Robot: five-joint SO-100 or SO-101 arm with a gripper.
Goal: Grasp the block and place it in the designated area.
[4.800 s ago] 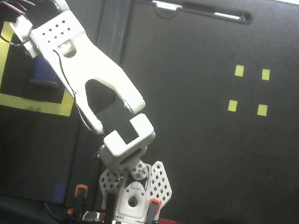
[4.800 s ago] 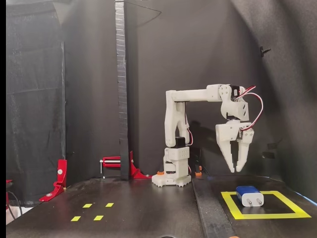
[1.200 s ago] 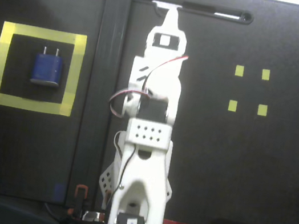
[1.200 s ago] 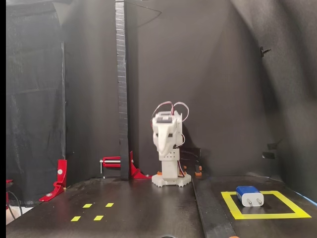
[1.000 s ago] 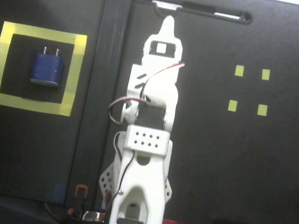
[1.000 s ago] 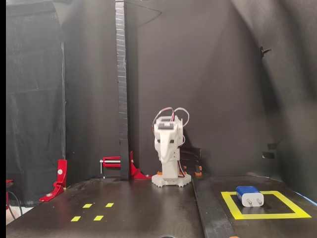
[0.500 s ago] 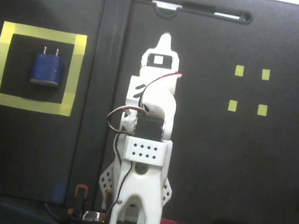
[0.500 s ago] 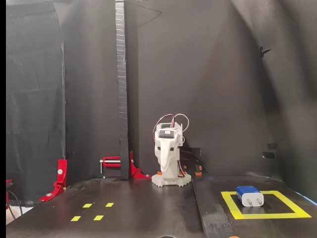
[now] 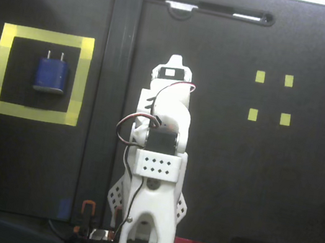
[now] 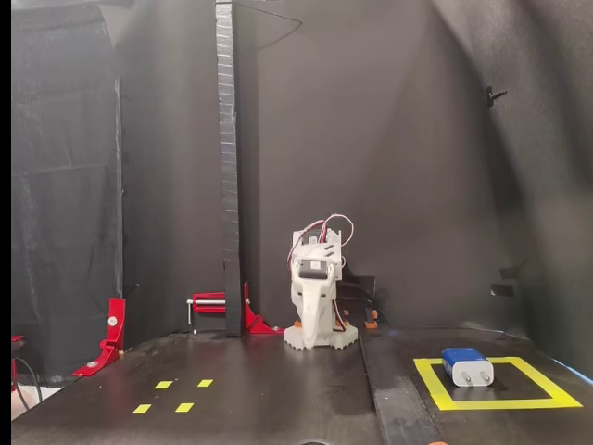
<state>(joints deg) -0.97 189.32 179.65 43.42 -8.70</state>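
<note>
The block (image 9: 51, 73), dark blue with two silver prongs, lies flat inside the designated area (image 9: 46, 37), a square of wide yellow tape at the left of a fixed view from above. In the front fixed view the block (image 10: 466, 365) rests in the same yellow frame (image 10: 500, 403) at the lower right. My gripper (image 9: 175, 58) is at the middle of the table, far from the block, on the folded white arm. Its fingers are together with nothing between them. From the front the gripper (image 10: 313, 325) points down just before the arm's base.
A tall black post (image 10: 227, 167) stands left of the arm, seen from the front. Several tiny yellow markers (image 9: 271, 96) sit on the side opposite the frame. Red clamps (image 10: 111, 336) hold the board's edges.
The arm has swung away from over the yellow frame to the table's middle and folded down toward its base. The block has stayed lying in the frame.
</note>
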